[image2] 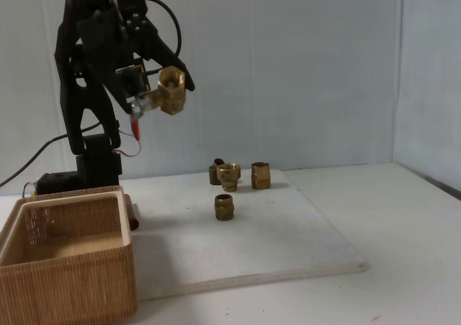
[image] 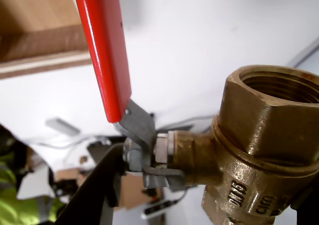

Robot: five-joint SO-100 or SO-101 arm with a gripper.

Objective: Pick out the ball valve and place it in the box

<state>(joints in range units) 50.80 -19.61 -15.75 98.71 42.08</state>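
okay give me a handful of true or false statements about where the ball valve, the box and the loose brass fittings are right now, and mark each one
1. The ball valve is held up in the air by the tool. True.
2. The ball valve already lies inside the box. False: it hangs well above the table, higher than the box and a little to its right in the fixed view.
3. Loose brass fittings sit on the white board. True.
4. The valve's red lever handle has been snapped off. False: in the wrist view it is attached to the brass body through a metal bracket.
5. In the fixed view the box stands at the far right of the table. False: it is at the lower left, near the arm's base.
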